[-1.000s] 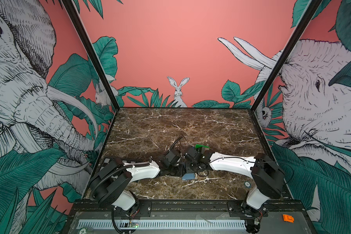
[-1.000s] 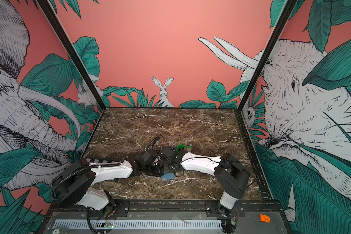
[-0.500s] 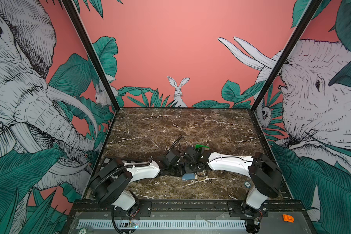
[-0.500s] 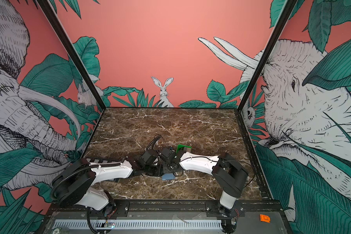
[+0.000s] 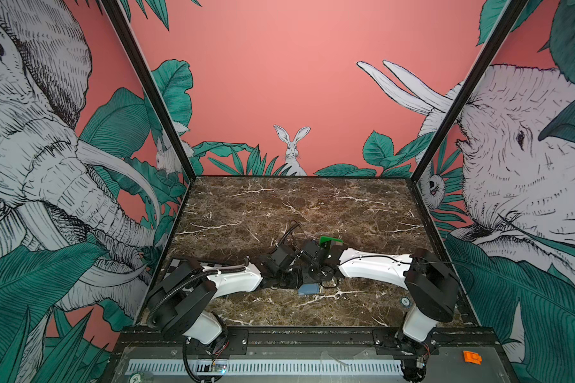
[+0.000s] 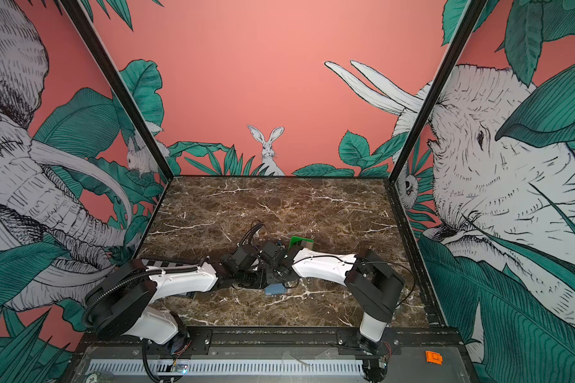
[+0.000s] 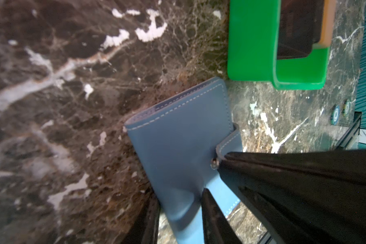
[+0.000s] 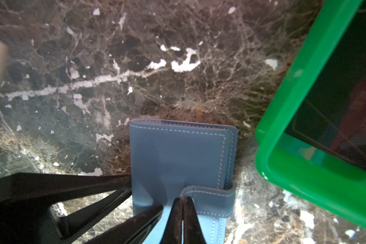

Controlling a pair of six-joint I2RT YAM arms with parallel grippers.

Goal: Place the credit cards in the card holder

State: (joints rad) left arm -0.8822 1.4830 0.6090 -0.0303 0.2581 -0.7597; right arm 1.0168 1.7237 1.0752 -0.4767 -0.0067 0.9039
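My left pincer (image 7: 181, 195) is clamped on the slate-blue, leather-like folding card holder (image 7: 178, 131). One finger sits at its folded spine edge and the other presses into the front cover, which dents softly under it. My right pincer (image 8: 182, 200) is pressed together, its tips at the end of the small stitched snap tab (image 8: 209, 194). I cannot tell whether the tab is caught between them. The holder is closed and lies directly under both pincers, low at the brown marbled surface (image 7: 61, 95); I cannot tell whether it rests there.

I judge the holder light, limp and a little slick. It will bend rather than resist, so the spine side is the place for a firm hold, and the tab's free end is where to pull the snap apart. Too hard a squeeze would likely press its pockets shut.

The credit cards (image 7: 294, 27) are thin plastic rectangles, one dark and one tan. They lie in a small bright-green plastic tray (image 7: 251, 42) just past the holder, close beside my right pincer. I expect them to be stiff and smooth, best taken by an edge.

My white left arm (image 5: 233, 277) and white right arm (image 5: 372, 265) reach in low and nearly level from either side. They meet in the middle with wrists bent down.
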